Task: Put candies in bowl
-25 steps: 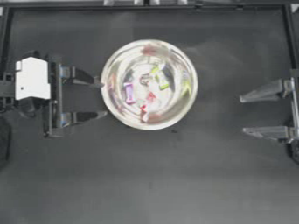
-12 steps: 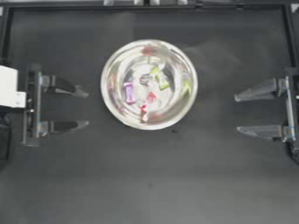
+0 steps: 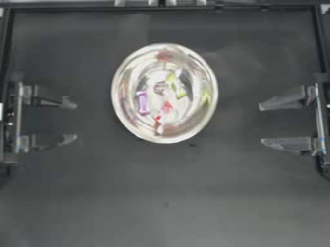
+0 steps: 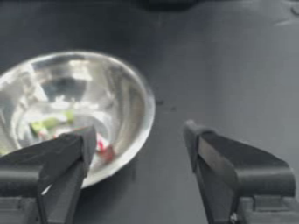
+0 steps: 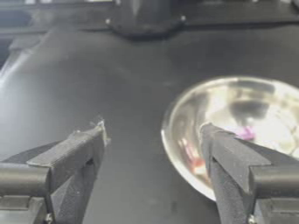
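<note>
The shiny silver bowl (image 3: 164, 93) stands at the table's middle, a little toward the far edge. Inside it lie the candies: a purple one (image 3: 142, 102), a lime green one (image 3: 177, 88), a red one (image 3: 165, 109) and a white-and-dark one (image 3: 159, 88). My left gripper (image 3: 69, 121) is drawn back at the left edge, open and empty. Drawn back at the right edge, my right gripper (image 3: 261, 124) is also open with nothing in it. The left wrist view shows the bowl (image 4: 125, 92) with green and red candies beyond the jaws. In the right wrist view the bowl (image 5: 175, 131) holds a purple candy (image 5: 246, 132).
A dark frame rail (image 3: 161, 6) runs along the far edge of the dark table (image 3: 161, 193). A dark base (image 5: 146, 17) stands at the table's far side in the right wrist view.
Over the last second my left gripper has pulled back from beside the bowl to the left edge. The right gripper has drifted slightly toward the bowl. The candies have stayed in the bowl.
</note>
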You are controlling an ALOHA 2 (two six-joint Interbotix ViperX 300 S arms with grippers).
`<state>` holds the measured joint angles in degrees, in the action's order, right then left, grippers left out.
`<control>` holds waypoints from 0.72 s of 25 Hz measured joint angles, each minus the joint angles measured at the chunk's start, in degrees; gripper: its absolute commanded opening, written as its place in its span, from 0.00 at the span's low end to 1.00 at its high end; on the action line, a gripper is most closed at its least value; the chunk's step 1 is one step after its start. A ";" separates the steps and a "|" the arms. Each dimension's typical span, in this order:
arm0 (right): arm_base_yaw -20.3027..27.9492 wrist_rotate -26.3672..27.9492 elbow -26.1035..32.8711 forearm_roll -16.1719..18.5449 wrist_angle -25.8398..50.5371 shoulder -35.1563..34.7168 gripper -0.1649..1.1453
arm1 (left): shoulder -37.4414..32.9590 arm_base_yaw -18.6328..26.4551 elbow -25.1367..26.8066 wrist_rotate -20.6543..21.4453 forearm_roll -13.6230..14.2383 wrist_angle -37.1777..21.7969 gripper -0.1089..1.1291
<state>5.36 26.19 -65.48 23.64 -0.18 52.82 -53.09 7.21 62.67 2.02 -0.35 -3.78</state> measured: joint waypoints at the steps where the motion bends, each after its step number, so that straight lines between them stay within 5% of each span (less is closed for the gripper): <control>1: -0.09 0.00 0.00 0.00 -0.18 0.00 0.85 | -1.14 0.09 0.44 0.00 -0.26 0.26 0.85; 18: 0.79 -0.09 0.09 0.97 -2.99 0.00 0.85 | -8.70 0.09 2.11 0.35 -0.97 1.32 0.85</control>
<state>6.15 26.10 -65.39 24.61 -3.16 52.82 -61.79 7.29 64.78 2.37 -1.32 -2.46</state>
